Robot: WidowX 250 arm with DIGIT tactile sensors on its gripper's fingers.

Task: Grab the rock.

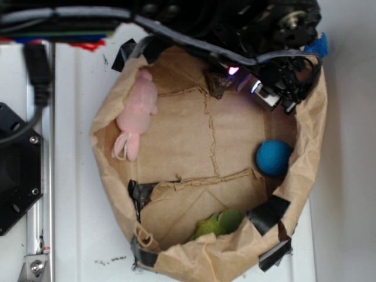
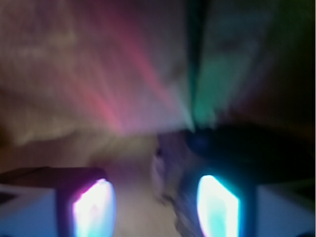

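The rock (image 1: 218, 83) is a small dark brown craggy lump on the brown paper floor at the far side of the paper nest (image 1: 106, 135). My gripper (image 1: 244, 79) hangs just to its right. Its two lit pads stand apart, one glowing pink and one bluish, so it is open. The wrist view is heavily blurred. There the gripper (image 2: 155, 210) shows a wide gap with tan paper between the glowing pads. A dim dark lump (image 2: 173, 173), probably the rock, lies close to the right pad. Nothing is gripped.
A pink plush rabbit (image 1: 138, 111) lies at the nest's left wall. A blue ball (image 1: 273, 157) sits at the right wall, and a green object (image 1: 221, 223) at the near wall. Black tape patches (image 1: 267, 214) hold the crumpled rim. A black mount (image 1: 17, 170) stands at the left.
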